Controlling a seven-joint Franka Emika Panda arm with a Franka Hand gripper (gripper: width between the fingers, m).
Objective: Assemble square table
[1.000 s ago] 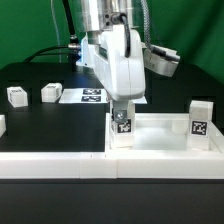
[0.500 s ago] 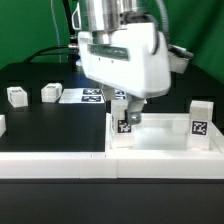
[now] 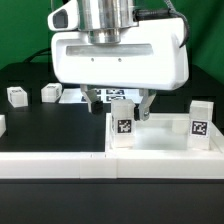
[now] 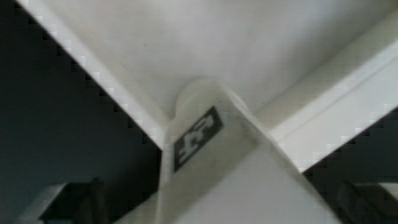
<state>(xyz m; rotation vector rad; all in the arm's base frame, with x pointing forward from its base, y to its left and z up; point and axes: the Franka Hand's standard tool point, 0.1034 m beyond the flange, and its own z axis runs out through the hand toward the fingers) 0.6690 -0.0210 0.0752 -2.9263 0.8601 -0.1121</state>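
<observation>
Shows gripper [image 3: 120,103] released, jaws wide, upright leg [image 3: 122,129] with its top in the gap, long axis vertical, standing on square table [image 3: 165,128] corner.

Plainly a robotics lab bench. Told by a black table [image 3: 40,125] set before a plain green backdrop [image 3: 205,40], with a white robot arm [image 3: 120,55] hanging over its middle. Told too by the marker board [image 3: 92,96] lying flat near the far edge, black-and-white tags printed on the small white legs [image 3: 122,127], and a long white low wall [image 3: 60,163] along the near edge.
</observation>
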